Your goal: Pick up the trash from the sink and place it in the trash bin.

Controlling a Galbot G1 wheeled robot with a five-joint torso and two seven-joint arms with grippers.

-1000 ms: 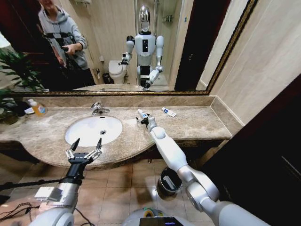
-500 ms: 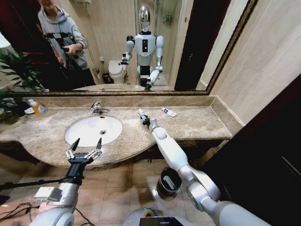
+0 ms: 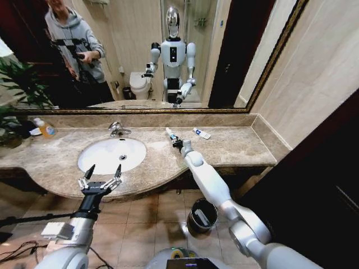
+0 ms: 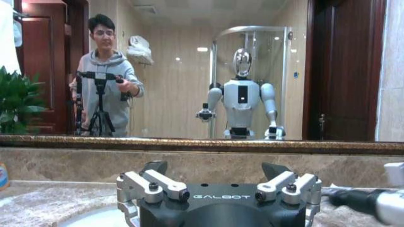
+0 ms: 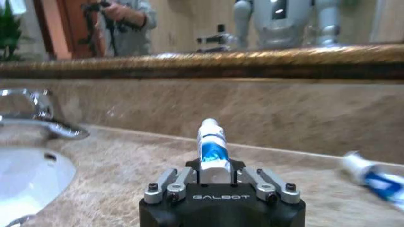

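My right gripper (image 3: pixel 175 140) is over the marble counter to the right of the sink (image 3: pixel 101 152), shut on a small white tube with blue marks (image 3: pixel 170 133). From the right wrist, that tube (image 5: pixel 211 144) sticks out forward between the fingers of the right gripper (image 5: pixel 213 169). A second white-and-blue tube (image 3: pixel 201 133) lies on the counter farther right, also in the wrist view (image 5: pixel 371 177). My left gripper (image 3: pixel 104 171) hovers open at the sink's near rim; in its own wrist view, the left gripper (image 4: pixel 215 171) holds nothing. The black trash bin (image 3: pixel 202 214) stands on the floor under the counter.
A chrome faucet (image 3: pixel 118 129) stands behind the basin. An orange bottle (image 3: pixel 45 129) and a plant (image 3: pixel 19 84) are at the far left of the counter. A big mirror (image 3: pixel 140 50) backs the counter and a wall closes the right side.
My right gripper has shifted slightly to the right and closed on the tube, and its elbow has swung right. The left arm has stayed still.
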